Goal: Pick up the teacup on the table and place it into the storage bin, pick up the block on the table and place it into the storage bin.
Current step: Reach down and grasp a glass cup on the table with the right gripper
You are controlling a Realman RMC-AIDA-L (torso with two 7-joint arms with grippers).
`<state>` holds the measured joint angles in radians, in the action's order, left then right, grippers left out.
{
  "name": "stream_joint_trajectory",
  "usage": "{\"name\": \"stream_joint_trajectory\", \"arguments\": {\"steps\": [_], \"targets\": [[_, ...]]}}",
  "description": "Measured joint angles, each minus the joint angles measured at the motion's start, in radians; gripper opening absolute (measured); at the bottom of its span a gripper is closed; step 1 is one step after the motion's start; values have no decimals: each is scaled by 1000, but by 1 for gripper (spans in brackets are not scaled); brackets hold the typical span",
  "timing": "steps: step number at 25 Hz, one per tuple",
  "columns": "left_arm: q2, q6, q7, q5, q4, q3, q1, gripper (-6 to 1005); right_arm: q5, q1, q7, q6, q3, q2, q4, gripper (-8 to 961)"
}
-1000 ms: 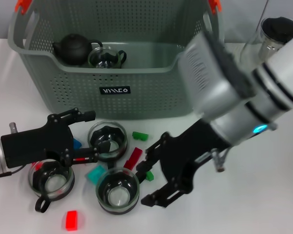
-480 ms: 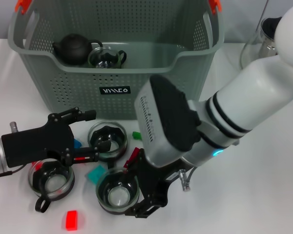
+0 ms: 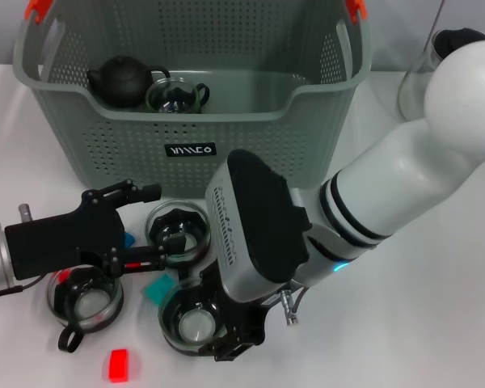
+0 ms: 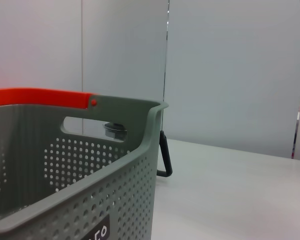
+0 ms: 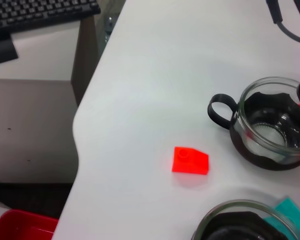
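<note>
While the right gripper (image 3: 226, 343) sits on the near-edge teacup (image 3: 196, 323) — fingers hidden, can't tell — the left gripper (image 3: 149, 226) spreads wide well above the table, around nothing, before the storage bin (image 3: 194, 121).

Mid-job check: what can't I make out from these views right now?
- Right claw: head view, fingers hidden under its own wrist body; grip on the nearest teacup unclear.
- Blocks beside that cup: mostly covered by the right arm.
- Storage bin: left wrist view, cut off by the edge, interior hidden.
</note>
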<state>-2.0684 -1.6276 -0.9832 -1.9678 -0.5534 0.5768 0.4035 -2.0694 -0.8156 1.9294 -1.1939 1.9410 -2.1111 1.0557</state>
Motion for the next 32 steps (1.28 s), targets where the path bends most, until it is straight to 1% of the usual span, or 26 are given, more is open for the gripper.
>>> {"name": "stream_joint_trajectory", "arguments": {"steps": [6,13,23,29,32], "targets": [[-1,0,0,3,0,0,1,873,0,-2,-1,77,72,-2,-7,709],[-1,0,0,4,0,0,1,873,0,-23,-1,117,111,-7,-36,678],[-1,1,0,6,1,0,0,874,1,-25,-1,110,120,-9,-40,632],[-1,2,0,6,1,0,1,874,2,-38,10,75,122,-9,-42,605],[-1,2,0,6,1,0,1,874,3,-45,11,66,122,-9,-50,485]]}}
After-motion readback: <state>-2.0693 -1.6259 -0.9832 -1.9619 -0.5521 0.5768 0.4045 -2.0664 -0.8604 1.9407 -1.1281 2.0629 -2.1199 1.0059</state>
